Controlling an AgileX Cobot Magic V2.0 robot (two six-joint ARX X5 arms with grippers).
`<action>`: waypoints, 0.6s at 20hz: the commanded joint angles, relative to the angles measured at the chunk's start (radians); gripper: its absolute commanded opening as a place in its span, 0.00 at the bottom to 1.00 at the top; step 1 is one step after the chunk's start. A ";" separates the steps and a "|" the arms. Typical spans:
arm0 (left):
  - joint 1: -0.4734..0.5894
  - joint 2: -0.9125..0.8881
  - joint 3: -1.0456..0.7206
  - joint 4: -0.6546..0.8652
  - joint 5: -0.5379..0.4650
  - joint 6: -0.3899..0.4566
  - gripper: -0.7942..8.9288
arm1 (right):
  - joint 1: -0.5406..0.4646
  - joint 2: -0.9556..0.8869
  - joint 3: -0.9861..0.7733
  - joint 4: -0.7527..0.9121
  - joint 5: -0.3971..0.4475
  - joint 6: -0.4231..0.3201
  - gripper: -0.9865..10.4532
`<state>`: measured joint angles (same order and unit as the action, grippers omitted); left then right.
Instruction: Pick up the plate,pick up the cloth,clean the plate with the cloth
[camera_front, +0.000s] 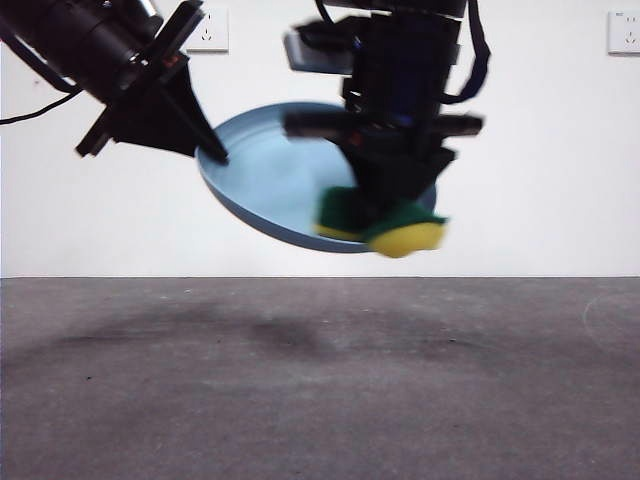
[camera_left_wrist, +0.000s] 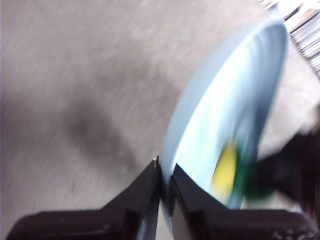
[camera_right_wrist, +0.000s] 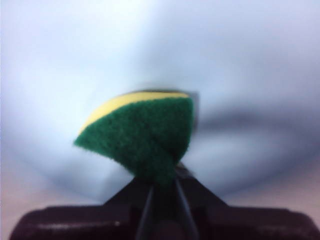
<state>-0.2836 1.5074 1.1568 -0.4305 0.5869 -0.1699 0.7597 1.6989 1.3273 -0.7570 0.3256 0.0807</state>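
Observation:
The light-blue plate (camera_front: 265, 165) hangs tilted above the table, its hollow side facing the front view. My left gripper (camera_front: 212, 152) is shut on the plate's rim (camera_left_wrist: 172, 150), coming in from the upper left. My right gripper (camera_front: 385, 205) comes down from above, shut on the cloth (camera_front: 385, 225), a yellow sponge with a dark green top. The cloth (camera_right_wrist: 145, 132) is squeezed between the jaws and pressed against the plate's inner surface (camera_right_wrist: 240, 65) near its lower edge. In the left wrist view the cloth (camera_left_wrist: 227, 170) shows blurred inside the plate.
The grey table (camera_front: 320, 380) lies well below both grippers, with the plate's shadow on it. A white wall with two sockets (camera_front: 207, 30) stands behind.

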 joint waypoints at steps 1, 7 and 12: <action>-0.009 -0.011 0.011 -0.107 0.075 0.054 0.07 | -0.030 0.029 -0.023 0.064 0.201 -0.004 0.07; -0.073 -0.011 0.011 -0.219 0.075 0.149 0.07 | -0.039 0.029 -0.023 0.383 -0.117 0.045 0.07; -0.095 -0.011 0.011 -0.215 -0.248 0.191 0.07 | -0.037 0.002 -0.022 0.426 -0.404 0.130 0.07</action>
<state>-0.3634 1.5066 1.1576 -0.6506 0.3916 -0.0521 0.7204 1.7023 1.3186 -0.3439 -0.0765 0.1707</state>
